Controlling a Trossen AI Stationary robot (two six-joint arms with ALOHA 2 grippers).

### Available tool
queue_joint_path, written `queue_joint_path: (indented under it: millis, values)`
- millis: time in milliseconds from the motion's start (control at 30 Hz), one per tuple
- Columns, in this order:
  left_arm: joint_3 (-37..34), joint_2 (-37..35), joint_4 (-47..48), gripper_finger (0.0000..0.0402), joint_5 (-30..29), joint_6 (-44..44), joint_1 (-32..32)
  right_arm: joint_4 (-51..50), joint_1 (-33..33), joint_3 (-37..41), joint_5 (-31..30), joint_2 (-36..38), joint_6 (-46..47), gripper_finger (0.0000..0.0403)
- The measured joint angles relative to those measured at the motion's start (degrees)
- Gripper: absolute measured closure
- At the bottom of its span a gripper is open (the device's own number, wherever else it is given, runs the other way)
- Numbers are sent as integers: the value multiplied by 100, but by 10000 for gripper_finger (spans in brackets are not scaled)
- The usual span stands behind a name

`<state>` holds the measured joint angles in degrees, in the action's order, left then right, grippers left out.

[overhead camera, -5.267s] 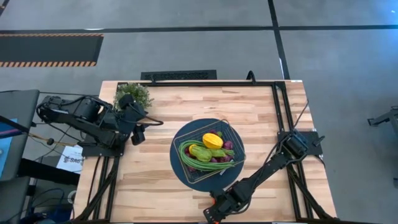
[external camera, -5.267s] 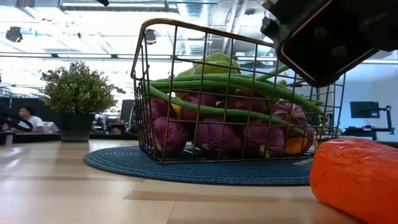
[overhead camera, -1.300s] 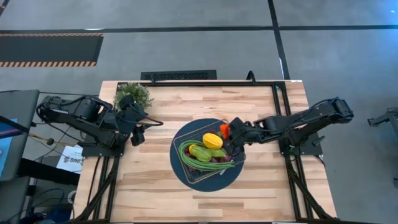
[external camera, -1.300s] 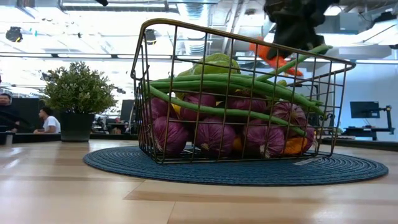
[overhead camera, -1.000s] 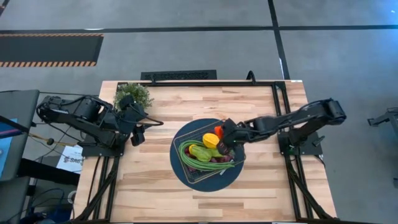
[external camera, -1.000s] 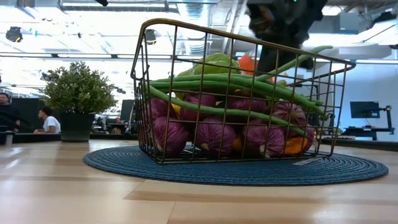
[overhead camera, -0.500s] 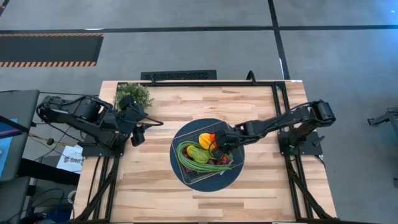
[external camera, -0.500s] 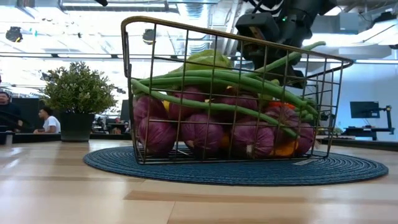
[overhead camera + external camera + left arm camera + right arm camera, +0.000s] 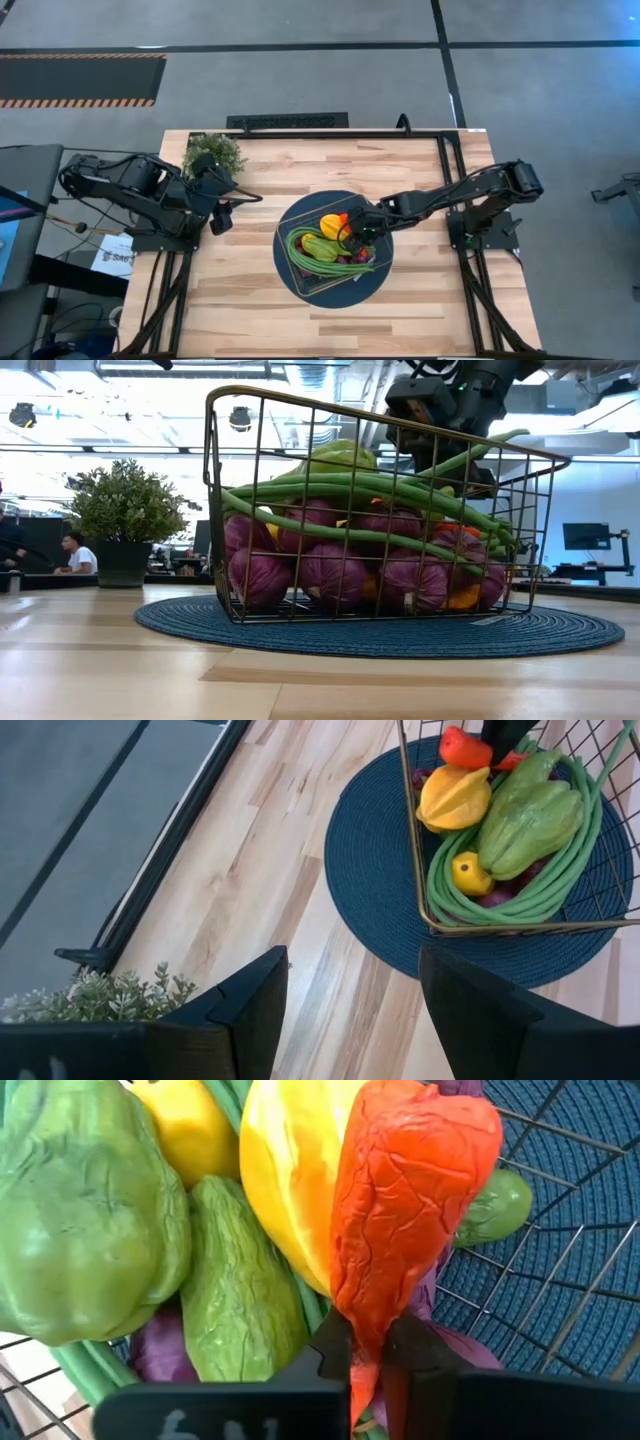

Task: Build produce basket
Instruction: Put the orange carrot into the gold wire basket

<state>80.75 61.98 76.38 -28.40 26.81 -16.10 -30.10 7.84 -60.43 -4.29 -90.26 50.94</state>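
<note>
Orange against the dark fingertips, a wrinkled pepper (image 9: pixel 405 1220) is pinched by its thin end in the right gripper (image 9: pixel 368 1348), whose fingers are nearly closed around it. The pepper's fat end lies against a yellow pepper (image 9: pixel 290 1180), with a big green pepper (image 9: pixel 80 1210) and a smaller ridged green one (image 9: pixel 240 1280) beside it, purple vegetables (image 9: pixel 330 572) beneath, and long green beans (image 9: pixel 370 488) looped around the pile. All of this sits inside the wire basket (image 9: pixel 358 203), which stands on a round dark blue mat (image 9: pixel 283 268) in the middle of the wooden table (image 9: pixel 240 300). From above, the right gripper (image 9: pixel 355 228) reaches into the basket over its right side. The left gripper (image 9: pixel 222 212) hangs over the table's left part, well away from the basket, its fingers (image 9: pixel 250 1005) spread apart and holding nothing. A small leafy plant (image 9: pixel 213 152) stands at the back left corner, just behind that arm.
</note>
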Motion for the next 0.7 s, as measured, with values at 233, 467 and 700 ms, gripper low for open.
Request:
queue_joint_path:
  millis: [233, 467, 700]
  values:
    - [0, 2, 0, 189, 0, 0, -2, 6, 1, -1, 236, 0, -42, 325]
    - [0, 2, 0, 189, 0, 0, -1, -16, 3, -31, 324, -6, -44, 269]
    - [0, 0, 4, 189, 0, 0, 0, -2, 3, -211, 334, -6, -135, 234]
